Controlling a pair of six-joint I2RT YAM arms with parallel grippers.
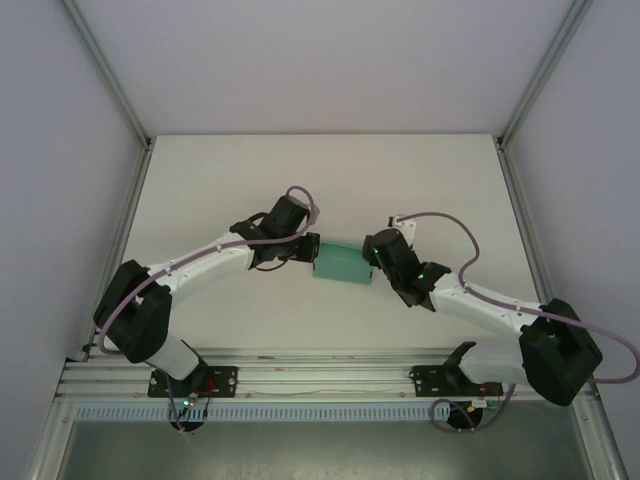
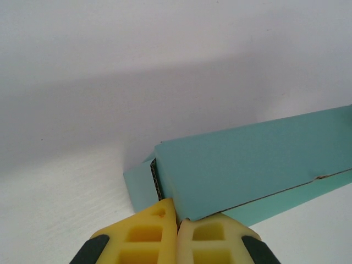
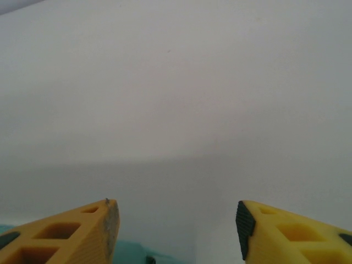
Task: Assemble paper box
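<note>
Your left claw (image 2: 177, 223) is seemingly pinching the paper box (image 2: 258, 159); your right claw (image 3: 176, 212) is gaping, needing to tuck the end.

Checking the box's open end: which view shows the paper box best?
Left wrist: the paper box is close up, its open end and seam clear, with the left gripper shut on its corner. Top external shows it small between the arms; right wrist catches a teal sliver.
</note>
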